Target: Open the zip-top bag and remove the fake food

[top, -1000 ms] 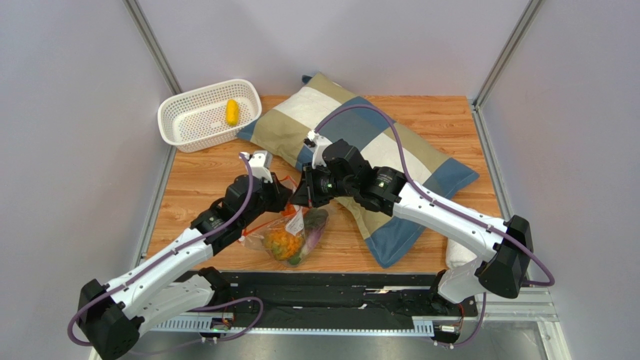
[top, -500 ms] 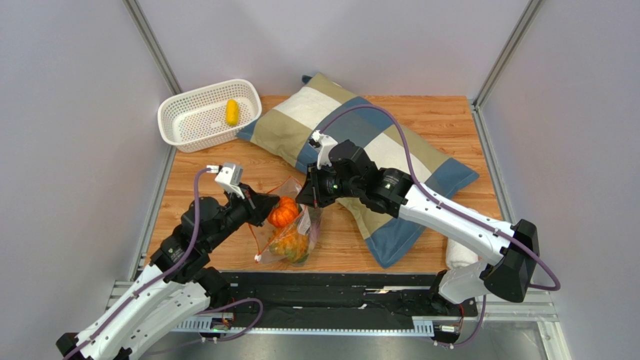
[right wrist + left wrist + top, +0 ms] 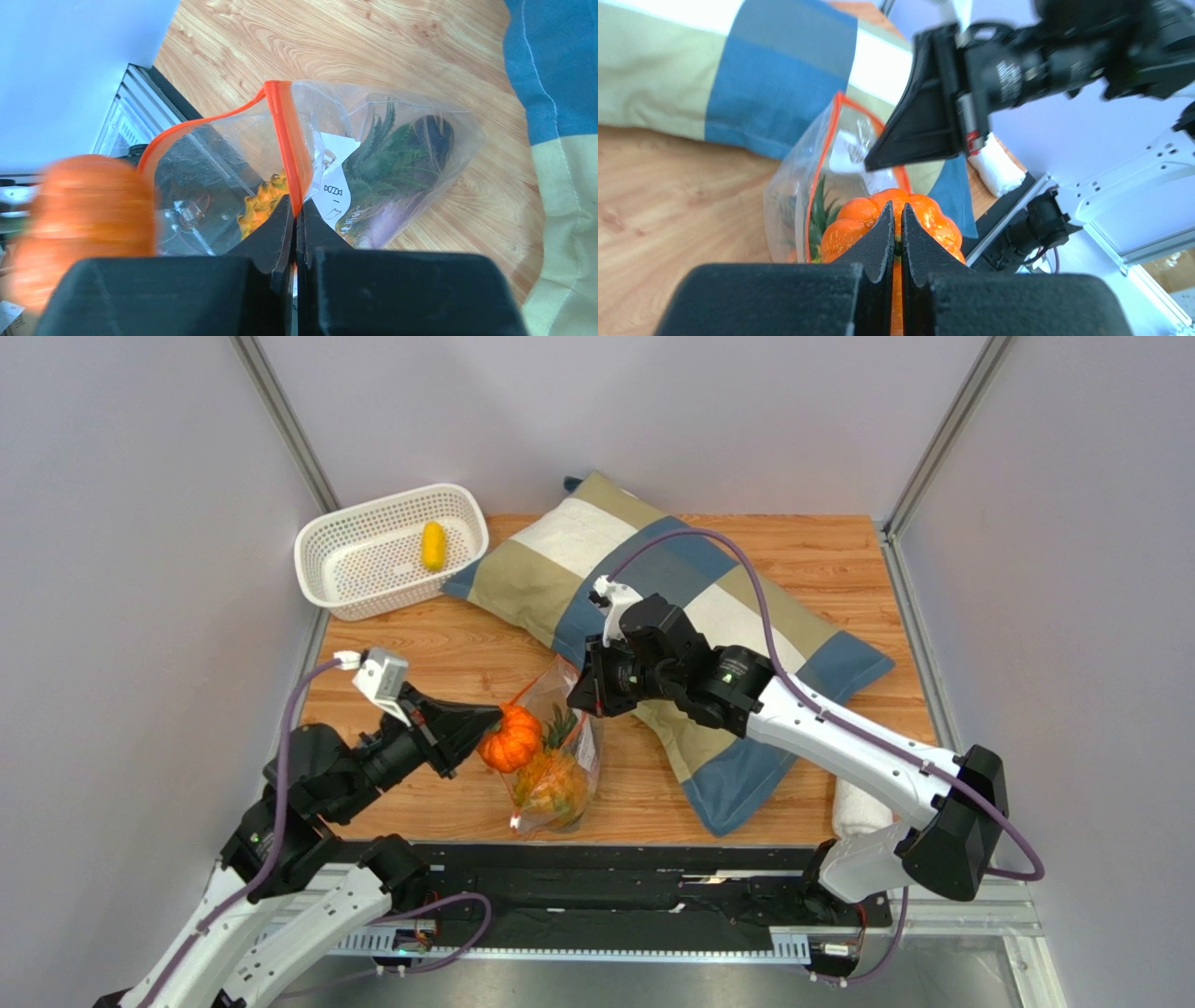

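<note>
Left jaws: clamped on a round, ribbed orange plastic fruit, held above the wooden worktop just outside the bag mouth.
Bag: the clear crinkly zip-top bag stands open mid-worktop, with an orange pineapple and a dark purple eggplant inside.
Right jaws: pinched narrow on the orange-red zip strip, holding the rim up.
Step in hand: probably carrying the fruit away. Keep the rim pinch steady so the mouth stays open, and keep the fruit off the plastic.
Beyond: a blue-and-beige patchwork pillow.
Farthest: a white perforated basket holding a yellow piece, a likely drop spot.
</note>
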`<state>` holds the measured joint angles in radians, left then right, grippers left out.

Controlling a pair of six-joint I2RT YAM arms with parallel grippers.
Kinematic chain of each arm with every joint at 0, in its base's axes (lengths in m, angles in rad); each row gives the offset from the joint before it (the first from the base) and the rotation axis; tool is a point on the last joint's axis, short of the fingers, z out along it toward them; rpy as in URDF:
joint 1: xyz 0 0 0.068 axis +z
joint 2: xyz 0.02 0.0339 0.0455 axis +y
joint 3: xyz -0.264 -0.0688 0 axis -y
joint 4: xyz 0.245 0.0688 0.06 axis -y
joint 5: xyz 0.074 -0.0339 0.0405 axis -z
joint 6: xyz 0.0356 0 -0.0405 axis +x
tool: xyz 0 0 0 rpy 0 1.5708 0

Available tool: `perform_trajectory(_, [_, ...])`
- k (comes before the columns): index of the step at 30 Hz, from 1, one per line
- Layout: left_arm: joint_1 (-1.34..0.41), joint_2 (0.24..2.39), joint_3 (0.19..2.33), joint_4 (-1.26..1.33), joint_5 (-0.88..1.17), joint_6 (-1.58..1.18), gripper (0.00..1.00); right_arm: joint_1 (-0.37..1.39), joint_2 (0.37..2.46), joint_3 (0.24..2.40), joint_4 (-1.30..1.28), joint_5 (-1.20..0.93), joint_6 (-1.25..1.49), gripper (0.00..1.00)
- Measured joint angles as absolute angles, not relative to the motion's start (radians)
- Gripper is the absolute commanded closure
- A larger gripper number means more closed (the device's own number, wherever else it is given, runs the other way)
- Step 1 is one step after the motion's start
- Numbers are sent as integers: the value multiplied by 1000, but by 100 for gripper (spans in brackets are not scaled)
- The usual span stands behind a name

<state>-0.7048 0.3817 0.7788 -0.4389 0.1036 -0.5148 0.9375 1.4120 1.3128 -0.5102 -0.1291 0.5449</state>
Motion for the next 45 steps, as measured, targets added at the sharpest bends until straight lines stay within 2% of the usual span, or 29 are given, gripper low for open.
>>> perform_trajectory(7, [-705, 480, 963, -441, 41, -446, 100, 933, 1412, 1306, -528, -121, 532, 100])
perform_trajectory(15, [-669, 735, 1147, -436, -197, -356, 100, 933, 1391, 1289, -535, -125, 517, 100])
perform_trajectory(24, [-323, 1064, 1284, -286, -241, -339, 100, 933, 1367, 1282, -536, -158, 488, 100])
perform_trajectory(35, [-43, 1570, 1372, 25, -228, -312, 100, 933, 1357, 1282, -536, -248, 473, 100])
perform_trajectory(45, [133, 2056, 1729, 130, -148, -360, 100, 933, 1316, 1282, -580, -273, 457, 100])
